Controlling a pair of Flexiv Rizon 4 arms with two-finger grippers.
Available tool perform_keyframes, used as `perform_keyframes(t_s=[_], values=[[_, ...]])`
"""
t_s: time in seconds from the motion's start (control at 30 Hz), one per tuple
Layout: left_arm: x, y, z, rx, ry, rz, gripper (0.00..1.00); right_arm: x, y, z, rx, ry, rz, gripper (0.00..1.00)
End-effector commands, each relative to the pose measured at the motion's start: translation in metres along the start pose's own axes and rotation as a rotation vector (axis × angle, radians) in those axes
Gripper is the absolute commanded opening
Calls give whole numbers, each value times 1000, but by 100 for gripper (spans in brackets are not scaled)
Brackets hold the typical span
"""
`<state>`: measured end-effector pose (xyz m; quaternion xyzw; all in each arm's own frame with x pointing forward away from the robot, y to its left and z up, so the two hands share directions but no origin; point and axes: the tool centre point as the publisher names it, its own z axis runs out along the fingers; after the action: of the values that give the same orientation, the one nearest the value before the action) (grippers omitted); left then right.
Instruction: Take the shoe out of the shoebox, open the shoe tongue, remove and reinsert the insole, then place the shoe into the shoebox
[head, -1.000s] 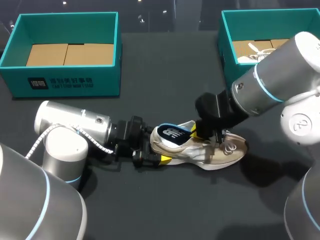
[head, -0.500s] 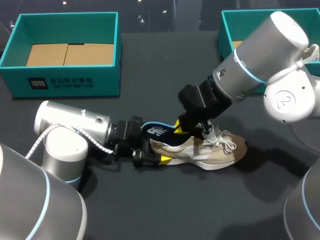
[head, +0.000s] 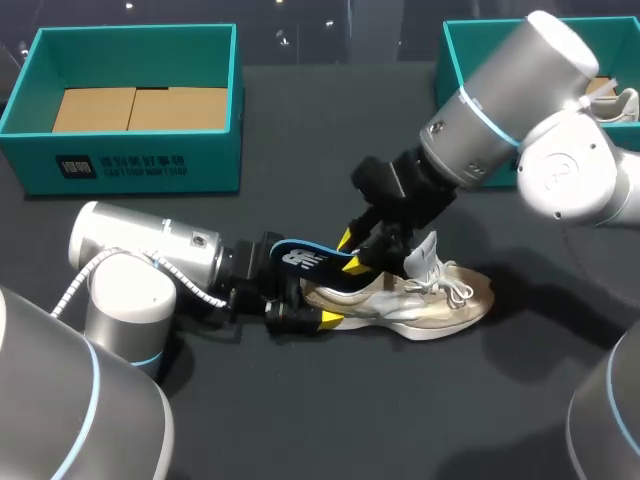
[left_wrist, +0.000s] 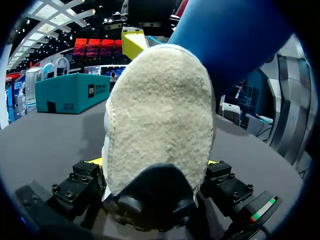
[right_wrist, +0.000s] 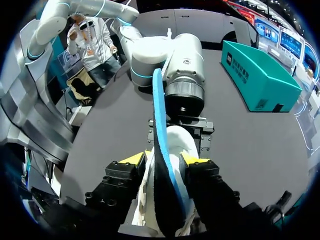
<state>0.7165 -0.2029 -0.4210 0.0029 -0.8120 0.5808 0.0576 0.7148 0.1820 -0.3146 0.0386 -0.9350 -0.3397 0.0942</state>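
Shoe (head: 430, 303) on the dark table (head: 330, 420), heel clamped by the left gripper (head: 305, 318) at its nine o'clock. The right gripper (head: 352, 254) pinches the insole (head: 300, 258). First shoebox (head: 130, 160) at ten, second shoebox (head: 455, 90) at two.

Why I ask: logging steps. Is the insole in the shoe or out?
At least partly out: the right pincer holds the insole raised above the shoe; whether its front end is free, cannot tell.

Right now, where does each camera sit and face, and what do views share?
Head view: above and behind, looking down on the table; both arms show.
Left wrist view: on the left wrist, facing the shoe heel in the left gripper.
Right wrist view: on the right wrist, facing along the insole in the right gripper, toward the left arm.
All three share the shoe and insole.
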Motion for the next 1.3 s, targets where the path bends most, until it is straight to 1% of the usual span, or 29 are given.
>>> perform_keyframes(t_s=[0.03, 0.07, 0.17, 0.2, 0.23, 0.27, 0.33, 0.37, 0.4, 0.43, 0.5, 0.63, 0.7, 0.77, 0.83, 0.9, 1.17, 1.2, 1.23, 1.27, 1.3], values=[[1, 4, -1, -2, -1, -1, 0, -2, -10, -1, -54, 34, 28, 72], [1, 4, -1, -2, -1, -1, 0, -3, -10, 0, -62, 44, 43, 83], [1, 4, -1, -2, -1, -1, 0, -4, -8, 0, -65, 76, 80, 74], [1, 4, -1, -2, -1, -1, 0, -4, -7, -1, -67, 81, 91, 65], [1, 4, -1, -2, -1, -1, 0, -3, -5, -2, -55, 85, 104, 60], [1, 4, -1, -2, -1, -1, 0, -3, -3, -2, -54, 87, 107, 58], [1, 4, -1, -2, -1, -1, 0, -1, 0, -3, -46, 89, 125, 61], [1, 4, -1, -2, -1, -1, 0, 0, 1, -3, -46, 87, 131, 66], [1, 4, -1, -2, -1, -1, 0, 1, 2, -2, -47, 87, 131, 68], [1, 4, -1, -2, -1, -1, 0, 1, 3, 0, -47, 88, 132, 67], [1, 4, -1, -2, -1, -1, 0, 3, 4, 3, -49, 94, 137, 69], [1, 4, -1, -2, -1, -1, 0, 5, 4, 10, -65, 102, 142, 67], [1, 4, -1, -2, -1, -1, 0, 6, 5, 14, -62, 98, 147, 65], [1, 4, -1, -2, -1, -1, 0, 7, 6, 16, -62, 95, 146, 60], [1, 4, -1, -2, -1, -1, 0, 8, 7, 17, -61, 92, 145, 50], [1, 4, -1, -2, -1, -1, 0, 9, 8, 18, -60, 89, 145, 48], [1, 4, -1, -2, -1, -1, 0, 11, 15, 21, -50, 80, 133, 45], [1, 4, -1, -2, -1, -1, 0, 11, 16, 21, -49, 79, 132, 43], [1, 4, -1, -2, -1, -1, 0, 11, 17, 21, -49, 78, 128, 37], [1, 4, -1, -2, -1, -1, 0, 11, 19, 22, -47, 77, 124, 22], [1, 4, -1, -2, -1, -1, 0, 11, 20, 22, -45, 75, 121, 0]])
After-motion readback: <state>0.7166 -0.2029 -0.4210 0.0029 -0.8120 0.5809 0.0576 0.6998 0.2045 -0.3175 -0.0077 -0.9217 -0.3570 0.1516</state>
